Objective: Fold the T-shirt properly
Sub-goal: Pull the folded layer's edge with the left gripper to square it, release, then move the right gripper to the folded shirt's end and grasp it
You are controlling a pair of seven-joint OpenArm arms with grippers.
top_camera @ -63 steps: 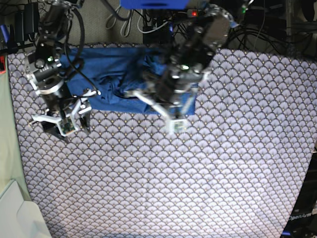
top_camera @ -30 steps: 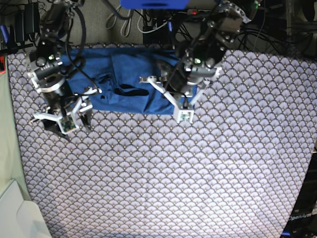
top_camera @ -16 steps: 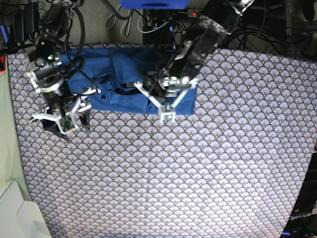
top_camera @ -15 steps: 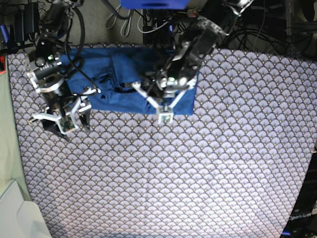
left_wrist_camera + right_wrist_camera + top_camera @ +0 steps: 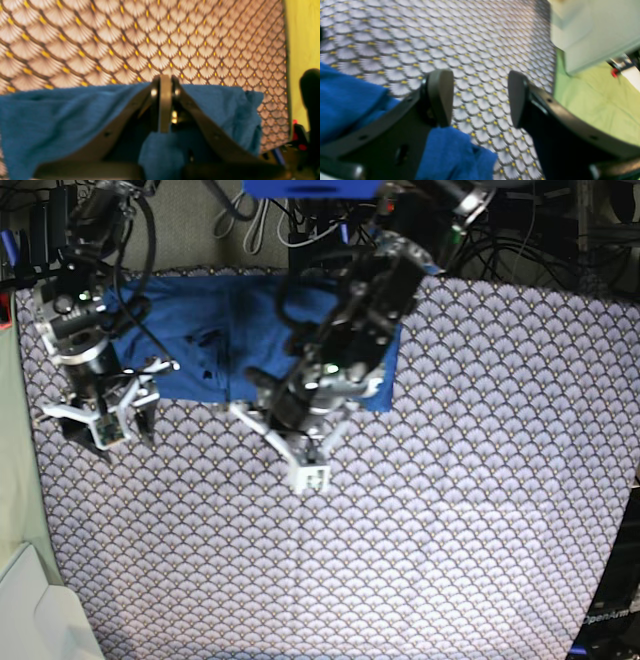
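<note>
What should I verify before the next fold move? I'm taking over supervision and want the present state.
1. Left claw shut: ok, its jaws meet.
2. Left claw pinching the plain blue soft knit T-shirt: cannot tell; cloth lies spread well below the claw, but none shows between the tips.
3. Right claw open: ok, wide gap, nothing held.
4. Right claw beside the shirt's edge: ok, over the scallop-patterned grey-white tablecloth.
5. Shirt lying flat: not ok, it is rumpled with dark creases.
6. Shirt fully on the tablecloth: cannot tell, the arms hide part of it.
</note>
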